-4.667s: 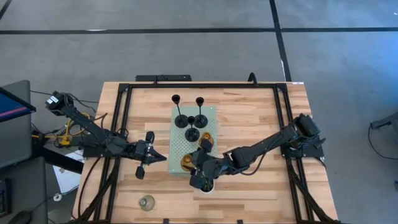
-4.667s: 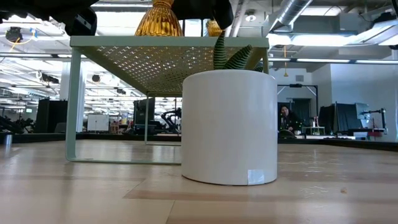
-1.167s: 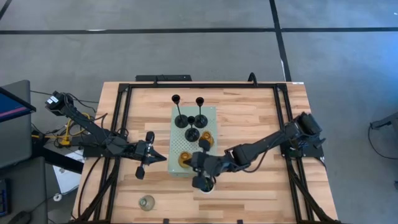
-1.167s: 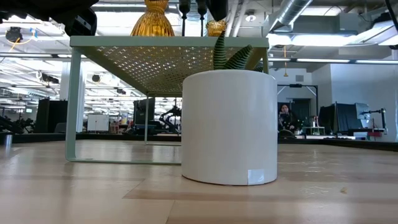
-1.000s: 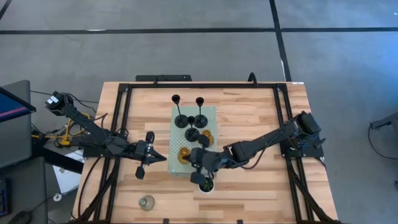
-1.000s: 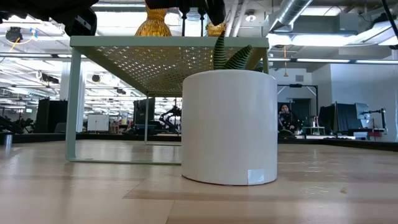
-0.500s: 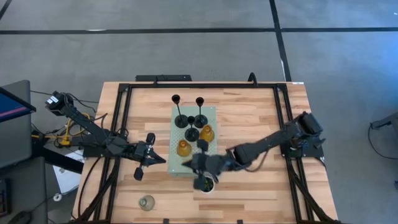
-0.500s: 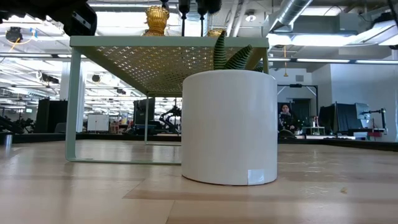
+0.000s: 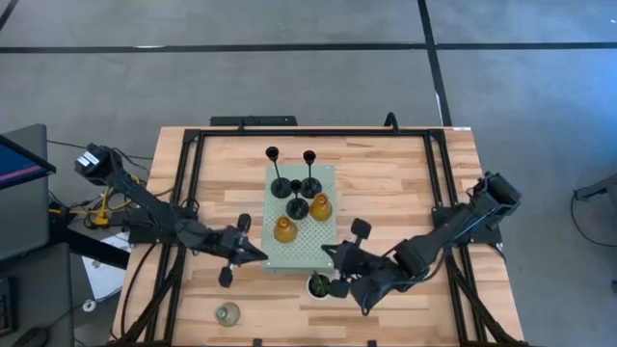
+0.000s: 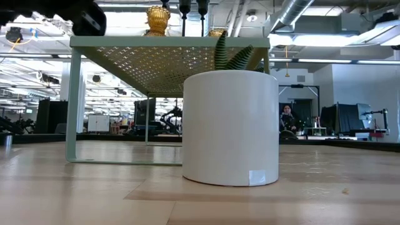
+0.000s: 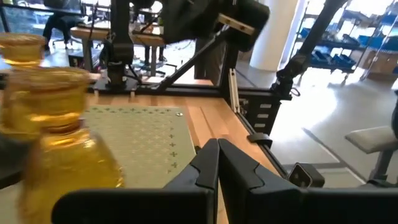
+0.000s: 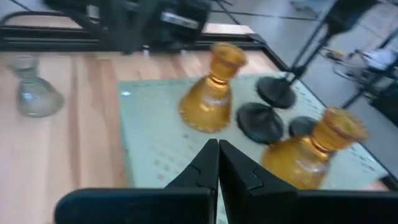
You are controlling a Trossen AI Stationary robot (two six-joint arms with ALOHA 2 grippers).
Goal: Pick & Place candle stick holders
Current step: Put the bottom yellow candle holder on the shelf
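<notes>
From above, a pale green perforated board (image 9: pixel 302 224) sits at the middle of the light wooden table (image 9: pixel 386 193). On it stand three black candle stick holders with round bases and thin stems (image 9: pixel 310 180), grouped at the far end, and two squat amber glass holders, one (image 9: pixel 320 206) just beside the black ones and the other (image 9: pixel 283 228) nearer the left edge of the board. A clear-grey glass holder (image 9: pixel 228 313) stands alone on the wood near the front left corner, well apart from the board. A small green plant in a pot (image 9: pixel 320 285) stands just off the board's front edge. The left gripper (image 9: pixel 258 256) hangs by the board's front left corner; the right gripper (image 9: pixel 334 272) hangs beside the plant.

At table height, the white cylindrical pot (image 10: pixel 230 127) fills the middle, with the board (image 10: pixel 169 42) raised on thin legs behind it. Both amber holders (image 10: pixel 157 20) and the black stems (image 10: pixel 184 15) show on top.

The left wrist camera shows that arm's fingers (image 11: pixel 202 167) pressed together, holding nothing, over the green board (image 11: pixel 149 134), with an amber holder (image 11: pixel 59 137) close alongside.

The right wrist camera shows its fingers (image 12: pixel 202 165) likewise pressed together and empty, pointing at the board (image 12: pixel 155 143). Both amber holders (image 12: pixel 211 87) (image 12: pixel 314 149) stand there upright, black round bases (image 12: pixel 261 121) between them, and the clear-grey holder (image 12: pixel 34 87) stands on the bare wood.
</notes>
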